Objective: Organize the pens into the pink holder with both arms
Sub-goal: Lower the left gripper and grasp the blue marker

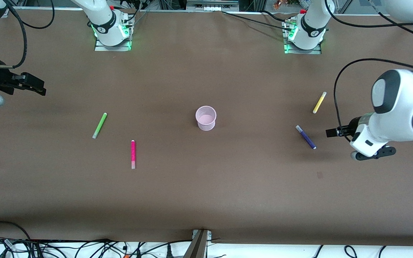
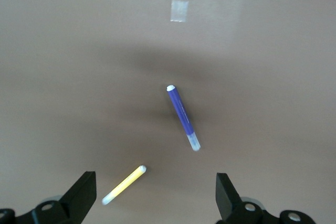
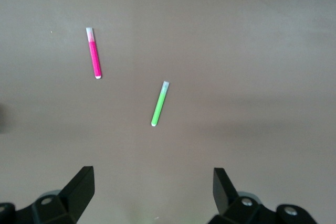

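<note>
The pink holder stands upright in the middle of the table. The green pen and the magenta-pink pen lie toward the right arm's end; both show in the right wrist view, green and magenta-pink. The yellow pen and the purple pen lie toward the left arm's end; both show in the left wrist view, yellow and purple. My left gripper is open and empty, up over the table beside the purple pen. My right gripper is open and empty, over the right arm's end.
The arm bases stand along the edge farthest from the front camera. A small pale patch marks the brown table cover by the purple pen. Cables and a metal bracket line the nearest edge.
</note>
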Motion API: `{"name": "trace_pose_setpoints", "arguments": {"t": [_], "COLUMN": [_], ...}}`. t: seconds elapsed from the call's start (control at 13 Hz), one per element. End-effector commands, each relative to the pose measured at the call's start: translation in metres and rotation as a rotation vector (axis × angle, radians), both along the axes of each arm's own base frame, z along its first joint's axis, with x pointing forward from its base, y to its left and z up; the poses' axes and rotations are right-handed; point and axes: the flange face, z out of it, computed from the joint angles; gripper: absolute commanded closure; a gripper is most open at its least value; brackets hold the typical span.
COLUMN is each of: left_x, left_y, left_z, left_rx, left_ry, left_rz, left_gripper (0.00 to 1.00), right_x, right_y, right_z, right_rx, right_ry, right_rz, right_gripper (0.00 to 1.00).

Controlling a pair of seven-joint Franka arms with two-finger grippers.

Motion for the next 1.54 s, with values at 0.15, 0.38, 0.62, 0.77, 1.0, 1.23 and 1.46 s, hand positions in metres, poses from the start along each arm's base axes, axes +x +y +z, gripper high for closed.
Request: {"name": "trace_pose_setpoints", "arguments": {"t": [0.15, 0.38, 0.62, 0.77, 1.0, 1.23, 1.46], "left_x": [-0.036, -0.049, -0.048, -0.048, -0.046, -0.045, -0.046], "left_y": [-0.005, -0.007, -0.009, -0.014, -0.015, -0.019, -0.023], "left_z": [-0.078, -0.118, -0.144, -0.161, -0.168, -0.183, -0.190], "left_rx": [0.034, 0.037, 0.039, 0.042, 0.044, 0.044, 0.049], "left_ry": [-0.083, -0.110, -0.150, -0.157, -0.153, -0.168, -0.163], "left_rz": [0.243, 0.274, 0.315, 0.340, 0.342, 0.357, 0.365], "left_gripper": [0.00, 0.00, 0.00, 0.00, 0.07, 0.17, 0.25], "right_x": [0.004, 0.005, 0.006, 0.010, 0.012, 0.012, 0.012], "right_y": [-0.003, 0.003, 0.004, 0.006, 0.006, 0.006, 0.007], "right_z": [0.006, 0.011, 0.010, 0.004, 0.003, 0.003, 0.003], "right_rx": [0.002, 0.002, 0.001, 0.003, 0.003, 0.003, 0.004], "right_ry": [-0.040, -0.051, -0.051, -0.051, -0.056, -0.056, -0.055], "right_rz": [0.015, 0.028, 0.013, 0.024, 0.029, 0.029, 0.030], "right_gripper": [0.00, 0.00, 0.00, 0.00, 0.00, 0.00, 0.00]}}
